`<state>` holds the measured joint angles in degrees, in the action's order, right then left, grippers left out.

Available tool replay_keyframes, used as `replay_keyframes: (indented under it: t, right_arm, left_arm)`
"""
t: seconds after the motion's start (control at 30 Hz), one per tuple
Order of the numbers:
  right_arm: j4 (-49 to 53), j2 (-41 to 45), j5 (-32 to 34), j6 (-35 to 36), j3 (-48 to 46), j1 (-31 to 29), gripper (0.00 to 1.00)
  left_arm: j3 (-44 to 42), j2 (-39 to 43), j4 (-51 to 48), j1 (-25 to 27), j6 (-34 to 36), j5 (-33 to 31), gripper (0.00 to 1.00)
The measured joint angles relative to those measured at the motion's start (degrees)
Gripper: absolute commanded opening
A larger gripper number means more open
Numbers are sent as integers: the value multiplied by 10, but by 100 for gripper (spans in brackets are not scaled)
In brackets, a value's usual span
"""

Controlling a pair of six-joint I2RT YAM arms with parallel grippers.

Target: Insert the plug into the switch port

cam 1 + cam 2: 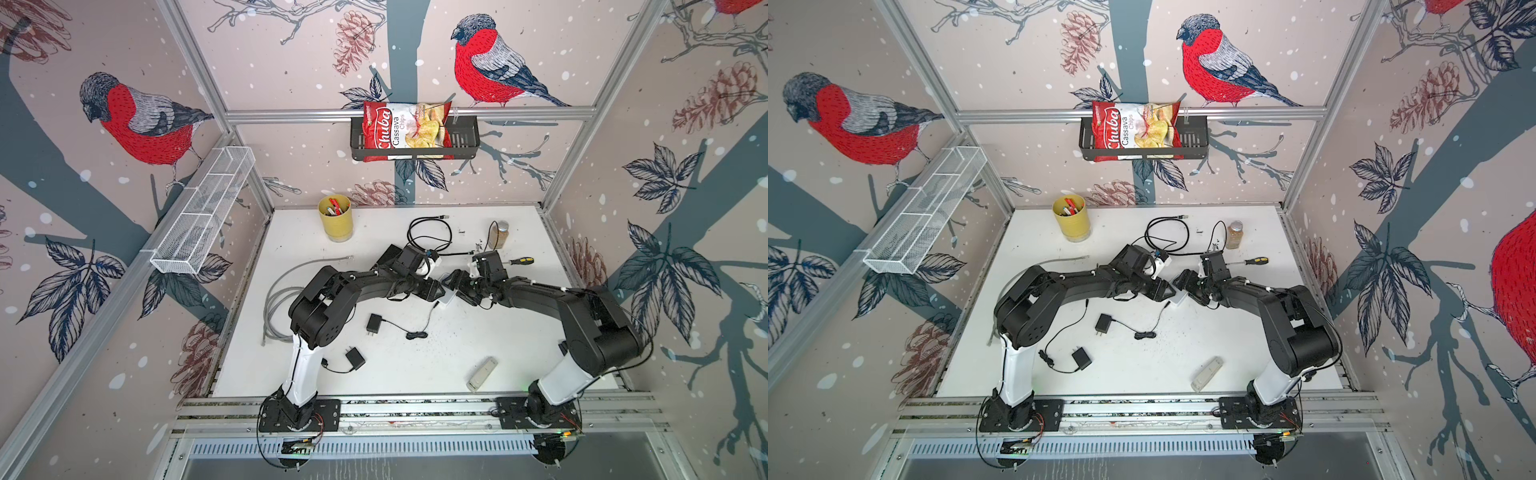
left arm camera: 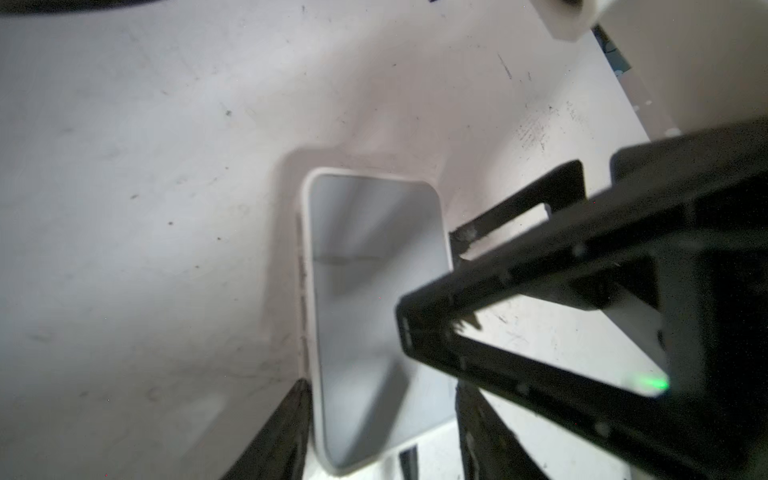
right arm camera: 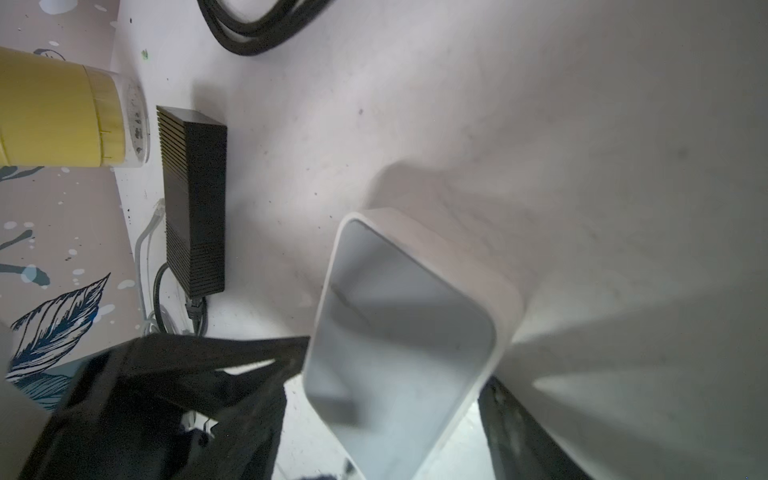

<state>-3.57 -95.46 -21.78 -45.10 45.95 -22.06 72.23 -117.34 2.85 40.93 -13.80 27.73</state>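
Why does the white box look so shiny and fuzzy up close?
In the left wrist view the box mirrors the light, with soft edges; in the right wrist view it casts a dark shadow and the cable blurs.

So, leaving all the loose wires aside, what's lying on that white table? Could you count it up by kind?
Black wall adapters: 2
Yellow cup of pens: 1
Screwdriver: 1
Clear bottle with brown contents: 1
White switch box: 1
Pale grey bar-shaped device: 1
Black ribbed power brick: 1
Total: 8
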Motion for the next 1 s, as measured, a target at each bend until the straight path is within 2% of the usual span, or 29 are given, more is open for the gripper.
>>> replay_keyframes:
  t: [0.37,0.67,0.87,1.0]
  right_arm:
    - [-15,-101,2,15,105,16,73]
    - [-57,-140,-1,37,131,23,73]
    - [-26,-117,-57,42,125,34,73]
    - [17,-87,-57,64,132,46,74]
  left_arm:
    - [29,-28,7,28,-57,19,56]
    - [67,-48,5,37,-83,8,55]
    - [3,15,43,31,-70,17,54]
    - [-30,70,61,5,-52,0,54]
